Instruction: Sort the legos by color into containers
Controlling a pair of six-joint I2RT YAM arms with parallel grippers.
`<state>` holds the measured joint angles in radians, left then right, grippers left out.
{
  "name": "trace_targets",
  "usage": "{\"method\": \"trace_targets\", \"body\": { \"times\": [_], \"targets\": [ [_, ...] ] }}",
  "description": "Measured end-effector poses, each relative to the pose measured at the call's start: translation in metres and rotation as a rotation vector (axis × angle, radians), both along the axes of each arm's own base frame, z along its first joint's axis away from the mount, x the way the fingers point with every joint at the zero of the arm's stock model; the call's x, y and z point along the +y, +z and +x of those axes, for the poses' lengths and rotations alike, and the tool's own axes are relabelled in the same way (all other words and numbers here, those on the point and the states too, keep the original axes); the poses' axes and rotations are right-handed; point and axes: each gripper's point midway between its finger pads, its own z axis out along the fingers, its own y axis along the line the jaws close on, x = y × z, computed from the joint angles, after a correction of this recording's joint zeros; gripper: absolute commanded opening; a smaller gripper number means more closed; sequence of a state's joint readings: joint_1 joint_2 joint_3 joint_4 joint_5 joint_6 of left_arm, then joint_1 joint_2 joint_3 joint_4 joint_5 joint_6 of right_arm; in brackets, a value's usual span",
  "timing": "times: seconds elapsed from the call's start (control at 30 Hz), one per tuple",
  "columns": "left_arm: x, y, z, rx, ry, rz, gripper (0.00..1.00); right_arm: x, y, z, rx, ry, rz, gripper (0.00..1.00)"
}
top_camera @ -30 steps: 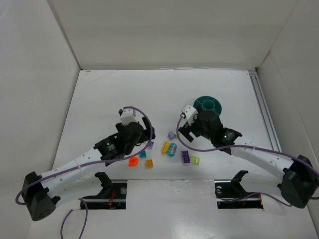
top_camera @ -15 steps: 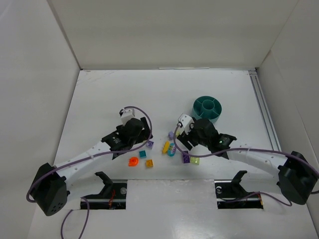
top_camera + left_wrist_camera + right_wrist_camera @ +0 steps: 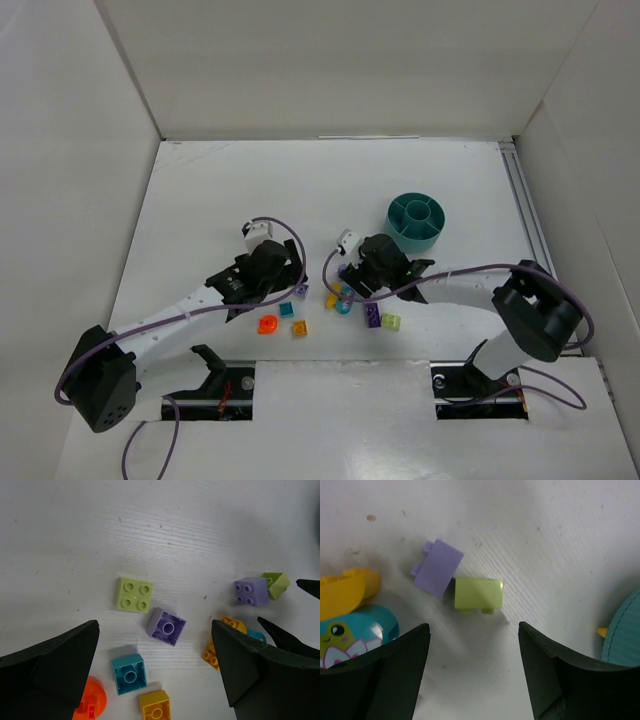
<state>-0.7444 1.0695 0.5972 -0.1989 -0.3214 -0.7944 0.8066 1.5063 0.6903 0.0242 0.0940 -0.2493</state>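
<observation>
Only wrist-close: cartoon-faced blue oval (image 3: 357, 631).

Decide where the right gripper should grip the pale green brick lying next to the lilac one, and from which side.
Probably its two flat end faces, coming straight down. The pale green brick lies on its side, studs facing the open right gripper, whose jaws line up with those ends. Mind the lilac brick against one corner of the left end.
</observation>
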Motion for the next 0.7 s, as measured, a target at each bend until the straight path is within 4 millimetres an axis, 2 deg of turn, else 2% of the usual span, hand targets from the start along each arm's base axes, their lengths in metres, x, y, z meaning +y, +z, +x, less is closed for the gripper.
{"method": "trace_targets", "body": {
  "times": [0.1, 0.3, 0.57, 0.6, 0.7],
  "targets": [
    [0.000, 0.000, 0.000, 0.000, 0.000, 0.000, 0.93, 0.011, 0.002, 0.011, -0.018, -0.002, 0.012, 0.76],
    [0.000, 0.000, 0.000, 0.000, 0.001, 0.000, 0.93, 0.019, 0.001, 0.026, -0.032, -0.022, 0.022, 0.61],
    [0.001, 0.000, 0.000, -0.001, 0.003, 0.003, 0.93, 0.015, -0.002, 0.039, -0.024, -0.053, 0.037, 0.37],
    [0.001, 0.000, 0.000, 0.000, 0.003, 0.004, 0.93, 0.015, -0.002, 0.039, -0.026, -0.051, 0.039, 0.30],
    [0.002, -0.001, -0.001, 0.001, 0.003, 0.006, 0.93, 0.015, 0.004, 0.040, -0.035, -0.043, 0.045, 0.25]
  ]
}}
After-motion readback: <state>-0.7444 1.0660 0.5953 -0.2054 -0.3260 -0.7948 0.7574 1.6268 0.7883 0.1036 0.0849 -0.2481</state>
